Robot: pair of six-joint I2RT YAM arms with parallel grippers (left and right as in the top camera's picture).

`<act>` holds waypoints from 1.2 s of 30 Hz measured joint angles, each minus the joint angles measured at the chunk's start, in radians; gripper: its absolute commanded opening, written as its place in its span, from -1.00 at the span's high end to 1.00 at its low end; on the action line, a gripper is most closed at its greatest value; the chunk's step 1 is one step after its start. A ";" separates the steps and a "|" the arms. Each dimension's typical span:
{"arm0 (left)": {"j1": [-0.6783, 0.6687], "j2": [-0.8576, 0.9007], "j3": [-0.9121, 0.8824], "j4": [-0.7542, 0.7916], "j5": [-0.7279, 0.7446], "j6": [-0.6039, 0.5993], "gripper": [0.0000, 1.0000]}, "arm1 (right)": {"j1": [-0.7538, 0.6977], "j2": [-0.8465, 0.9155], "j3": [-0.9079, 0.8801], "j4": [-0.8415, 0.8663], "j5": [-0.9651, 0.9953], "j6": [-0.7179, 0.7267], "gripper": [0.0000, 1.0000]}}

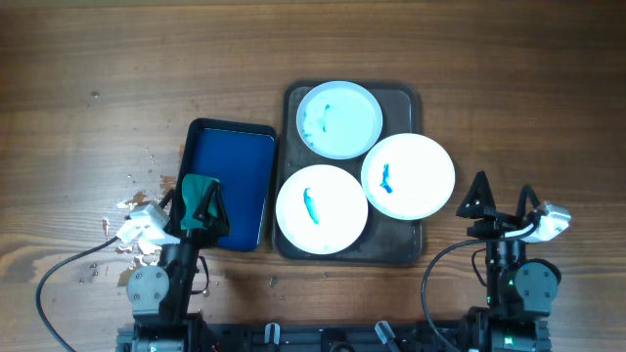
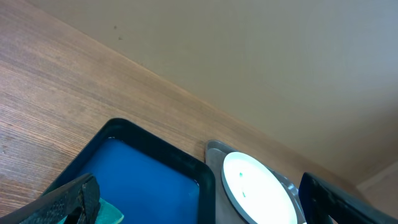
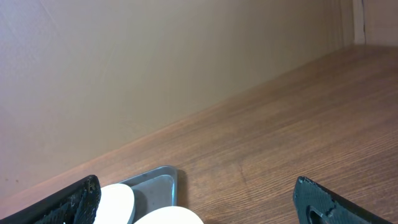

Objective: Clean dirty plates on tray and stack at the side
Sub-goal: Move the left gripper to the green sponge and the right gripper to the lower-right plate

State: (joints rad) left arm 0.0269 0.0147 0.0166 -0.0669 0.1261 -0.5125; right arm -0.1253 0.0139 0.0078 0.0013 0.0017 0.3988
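Left gripper point(image 1: 201, 210) gapes wide over the blue tray point(image 1: 240, 166), green cloth point(image 1: 199, 191) lying between its fingers. Right gripper point(image 1: 502, 202) is wide open and empty, beside the tray point(image 1: 403, 98) bearing three plates point(image 1: 339, 118).

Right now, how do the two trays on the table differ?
The blue tray is smaller and narrower; the grey tray is larger. The grey tray holds three plates; the blue tray holds none. Both are rectangular with rounded corners.
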 measured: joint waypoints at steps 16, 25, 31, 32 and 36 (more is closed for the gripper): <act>0.000 0.000 0.000 0.000 0.000 0.000 -1.00 | 0.000 0.000 0.000 0.000 0.000 0.000 -0.99; 0.000 0.000 -0.002 0.049 0.027 0.000 -1.00 | 0.000 0.000 0.000 0.000 -0.048 0.211 -1.00; 0.000 0.000 -0.002 0.049 0.079 0.000 -1.00 | 0.001 0.000 0.000 0.006 -0.273 0.093 -1.00; 0.000 0.000 -0.002 0.048 0.082 0.000 -1.00 | 0.001 0.000 0.000 0.006 -0.323 0.050 -0.99; 0.000 0.063 0.075 -0.096 0.093 0.000 -1.00 | 0.002 0.077 0.159 -0.164 -0.483 -0.081 -0.99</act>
State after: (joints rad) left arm 0.0269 0.0772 0.0914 -0.1627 0.2195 -0.5129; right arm -0.1234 0.0914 0.1669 -0.1623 -0.4812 0.3180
